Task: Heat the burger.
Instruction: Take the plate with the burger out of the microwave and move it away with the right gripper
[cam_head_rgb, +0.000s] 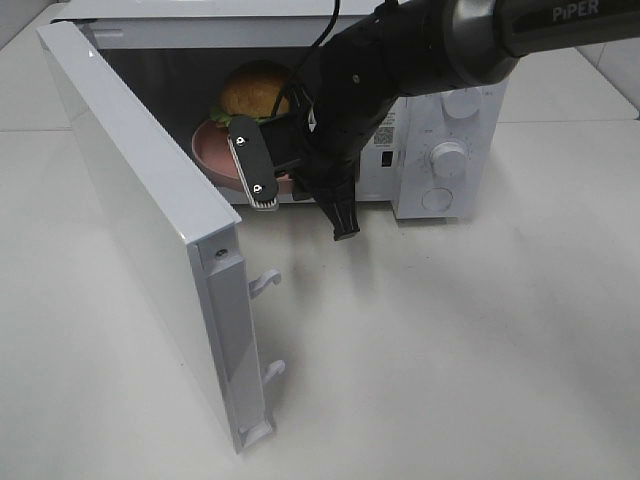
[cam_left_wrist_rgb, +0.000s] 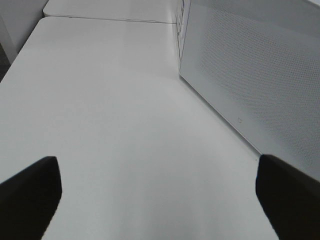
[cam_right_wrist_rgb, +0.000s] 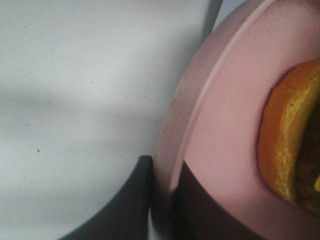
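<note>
The burger (cam_head_rgb: 255, 88), with a golden-brown bun and a green lettuce edge, sits on a pink plate (cam_head_rgb: 212, 150) inside the open microwave (cam_head_rgb: 440, 120). My right gripper (cam_head_rgb: 290, 182) reaches into the oven's mouth and blocks part of the plate. In the right wrist view the gripper (cam_right_wrist_rgb: 162, 200) is shut on the pink plate's rim (cam_right_wrist_rgb: 200, 115), with the bun (cam_right_wrist_rgb: 287, 135) just beyond. My left gripper (cam_left_wrist_rgb: 160, 200) hangs open over bare table with nothing between its fingers. It is out of the exterior view.
The microwave door (cam_head_rgb: 150, 230) swings out toward the front left, latch hooks (cam_head_rgb: 265, 285) facing the table; its perforated face (cam_left_wrist_rgb: 250, 75) stands beside my left gripper. The control knobs (cam_head_rgb: 448, 160) are on the oven's right. A white tabletop (cam_head_rgb: 450, 350) lies in front.
</note>
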